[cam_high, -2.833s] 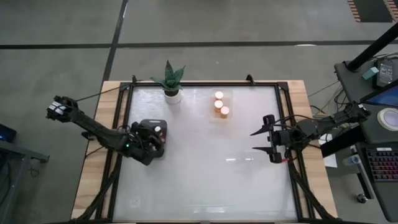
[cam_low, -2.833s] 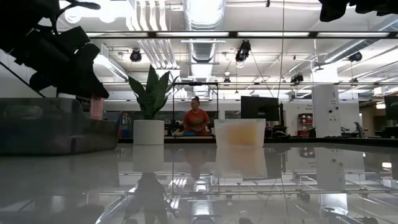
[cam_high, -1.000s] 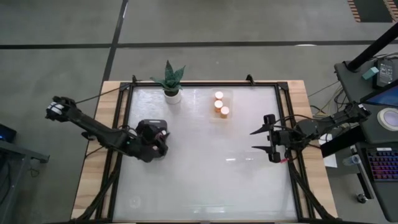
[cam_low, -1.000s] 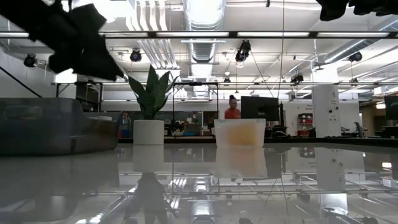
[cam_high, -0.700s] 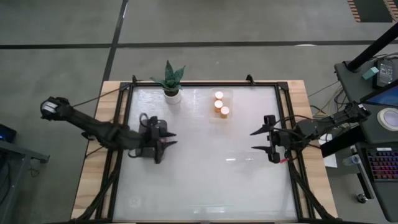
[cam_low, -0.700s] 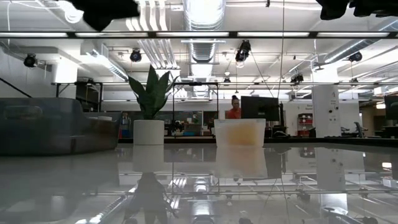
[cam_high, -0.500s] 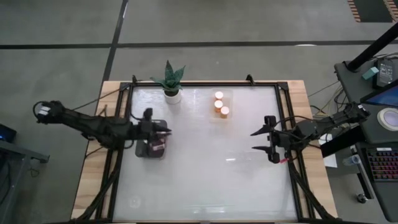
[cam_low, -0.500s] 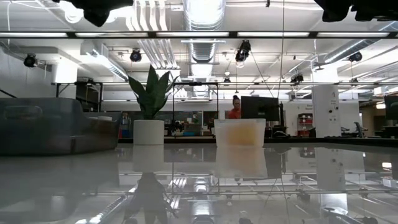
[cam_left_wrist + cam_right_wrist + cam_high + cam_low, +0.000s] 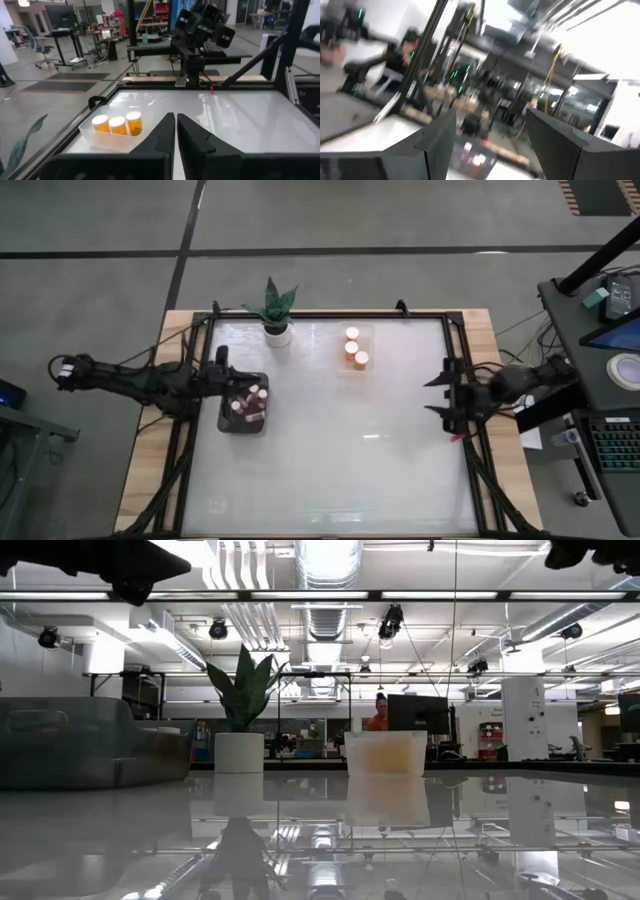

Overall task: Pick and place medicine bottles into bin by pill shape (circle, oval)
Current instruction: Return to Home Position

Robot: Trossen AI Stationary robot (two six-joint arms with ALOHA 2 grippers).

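Several pinkish-red medicine bottles (image 9: 252, 392) with white caps stand in the dark bin (image 9: 243, 426) at the table's left. Three orange bottles (image 9: 353, 348) stand in the clear bin (image 9: 100, 141) at the far middle, also seen in the low view as the clear bin (image 9: 385, 753). My left gripper (image 9: 225, 370) is shut and holds nothing; it hangs level above the dark bin's far left corner, and the left wrist view shows its tips (image 9: 175, 131) together. My right gripper (image 9: 438, 397) stands open and holds nothing, above the table's right edge.
A white pot with a green plant (image 9: 272, 312) stands at the far edge, left of the clear bin. A black frame (image 9: 200, 430) runs around the glossy white table top. A person (image 9: 378, 712) shows in the room beyond the table.
My left gripper has risen off the dark bin, tipping from pointing down to level, and it has shut with nothing in it. The bottles in the dark bin now show uncovered. My right gripper has drawn back toward the right edge.
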